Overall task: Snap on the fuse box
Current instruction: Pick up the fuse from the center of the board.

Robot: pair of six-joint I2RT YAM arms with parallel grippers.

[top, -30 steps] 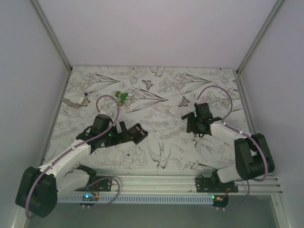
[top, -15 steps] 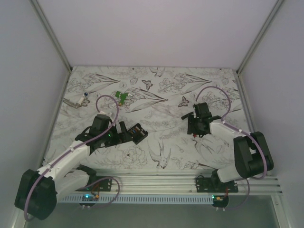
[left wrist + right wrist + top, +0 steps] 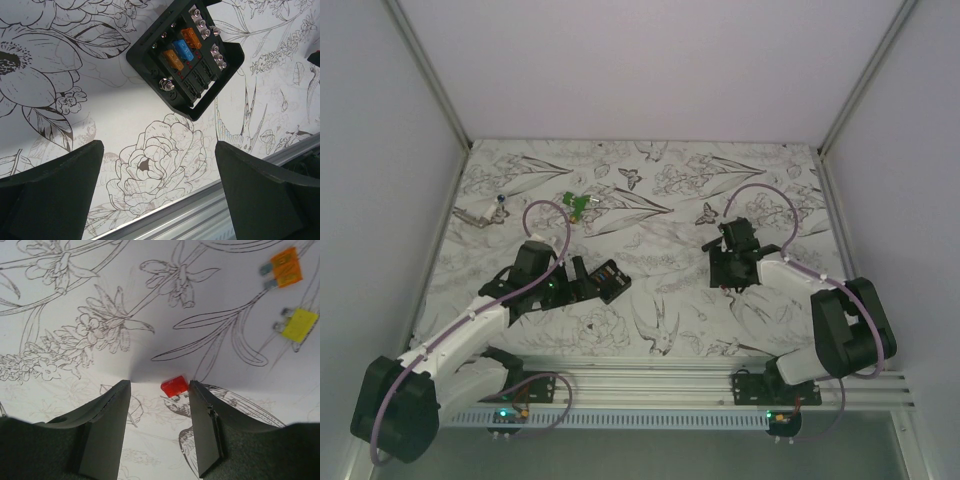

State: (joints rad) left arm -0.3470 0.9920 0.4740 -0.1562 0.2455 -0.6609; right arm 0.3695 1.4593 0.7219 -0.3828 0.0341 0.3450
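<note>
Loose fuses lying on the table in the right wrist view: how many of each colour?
orange fuse: 1
yellow fuse: 1
red fuse: 1
Total: 3

This is a robotics lab test cell. Plain pale walls [image 3: 650,60] on slim aluminium posts [image 3: 428,70] box in the surface [image 3: 770,190], which is covered with a sheet printed with flowers, birds and butterflies. The left arm [image 3: 470,325] and right arm [image 3: 820,290] are bolted to an aluminium rail [image 3: 650,380] along its near edge. Purple cables [image 3: 552,215] loop over the arms, and small lit circuit boards [image 3: 505,412] sit below the rail.
</note>
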